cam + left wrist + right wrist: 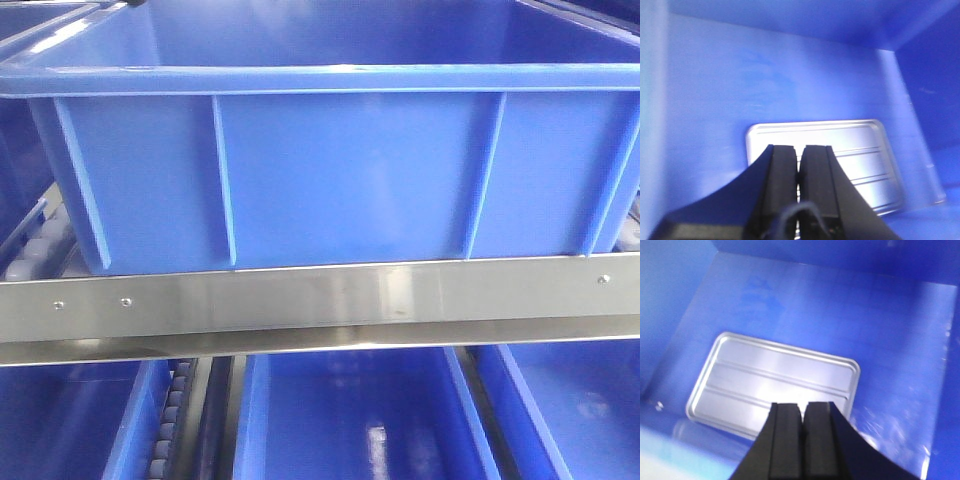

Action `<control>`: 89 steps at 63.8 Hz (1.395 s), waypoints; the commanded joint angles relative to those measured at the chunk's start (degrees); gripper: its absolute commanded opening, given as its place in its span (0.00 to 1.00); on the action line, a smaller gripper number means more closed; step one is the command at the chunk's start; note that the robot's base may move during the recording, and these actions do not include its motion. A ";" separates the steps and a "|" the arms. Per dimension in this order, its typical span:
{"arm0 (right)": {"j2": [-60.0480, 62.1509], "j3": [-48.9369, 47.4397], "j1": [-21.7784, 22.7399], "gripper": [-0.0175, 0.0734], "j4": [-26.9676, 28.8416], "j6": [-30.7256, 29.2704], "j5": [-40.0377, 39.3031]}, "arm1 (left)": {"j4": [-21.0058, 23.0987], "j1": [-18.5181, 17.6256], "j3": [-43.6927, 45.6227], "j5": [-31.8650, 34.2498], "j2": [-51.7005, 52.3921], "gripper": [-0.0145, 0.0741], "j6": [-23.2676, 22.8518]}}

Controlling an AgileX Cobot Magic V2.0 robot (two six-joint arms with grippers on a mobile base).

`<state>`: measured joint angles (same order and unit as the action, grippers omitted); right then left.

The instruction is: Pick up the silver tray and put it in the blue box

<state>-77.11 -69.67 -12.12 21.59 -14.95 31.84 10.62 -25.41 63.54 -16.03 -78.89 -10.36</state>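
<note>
The silver tray (850,145) lies flat on the floor of the blue box (350,170), ridged side up. In the left wrist view my left gripper (800,147) hangs above the tray's near part, pads pressed together with nothing between them. The right wrist view shows the same tray (765,380) against the box floor (840,315). My right gripper (803,405) is above the tray's near edge, also shut and empty. Neither gripper touches the tray. The front view shows the box's ribbed outer wall and the upper part of its inside walls; the tray and both grippers are out of sight there.
A steel rack rail (320,300) runs across in front of the box's base. Below it stand more blue bins (360,420) (60,420) (570,410), with a roller strip (170,420) between two of them. The box walls (920,65) are below both grippers.
</note>
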 commanded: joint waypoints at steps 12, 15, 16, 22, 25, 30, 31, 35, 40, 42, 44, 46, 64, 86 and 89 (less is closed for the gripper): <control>16.83 15.90 -0.11 0.25 1.51 -2.65 -16.64 | -4.90 -3.21 -19.36 23.36 16.77 0.16 0.12; 19.48 18.77 -0.11 0.25 1.51 -2.72 -18.54 | -5.16 -3.21 -22.35 24.70 19.63 0.16 0.12; 20.58 19.97 -0.11 0.25 1.51 -2.71 -19.24 | -5.20 -3.21 -23.14 24.84 20.48 0.16 0.12; 26.34 25.54 -0.11 0.25 1.51 -2.90 -21.49 | -5.85 -3.07 -28.85 24.05 27.71 0.16 0.12; 29.13 27.80 -0.11 0.25 1.51 -2.90 -21.73 | -7.27 -3.07 -31.18 23.82 30.87 0.16 0.12; 34.10 31.58 -0.11 0.25 1.51 -2.90 -21.83 | -8.88 -3.07 -34.81 23.65 36.88 0.16 0.12; 34.96 32.11 -0.11 0.25 1.51 -2.90 -21.83 | -8.88 -3.07 -35.36 23.66 37.92 0.16 0.12; 39.43 34.60 -0.11 0.25 1.51 -2.90 -21.83 | -8.88 -3.07 -37.90 23.54 43.04 0.16 0.12; 44.78 37.63 -0.11 0.25 1.09 -2.90 -22.38 | -9.02 -3.07 -40.62 23.54 49.29 0.16 0.12; 46.55 38.82 -0.11 0.25 0.53 -2.92 -23.11 | -9.02 -3.07 -41.42 23.54 51.42 0.16 0.12; 48.09 40.02 -0.11 0.25 -0.18 -2.92 -24.05 | -9.02 -3.07 -42.06 23.54 53.31 0.16 0.12; 49.36 41.11 -0.11 0.25 -0.72 -2.92 -25.13 | -9.02 -3.07 -42.43 23.54 55.00 0.16 0.12; 52.36 43.50 -0.11 0.25 -0.72 -2.92 -31.00 | -9.02 -3.07 -43.33 23.93 60.22 0.16 0.12; 52.36 43.50 -0.11 0.25 -0.72 -2.92 -30.20 | -9.02 -3.07 -43.33 23.93 60.22 0.16 0.12; 52.36 43.50 -0.11 0.25 -0.72 -2.92 -30.20 | -9.02 -3.07 -43.33 23.93 60.22 0.16 0.12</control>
<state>-24.69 -24.51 -12.12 21.09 -17.25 6.36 1.74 -28.24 18.57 2.63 -18.48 -10.23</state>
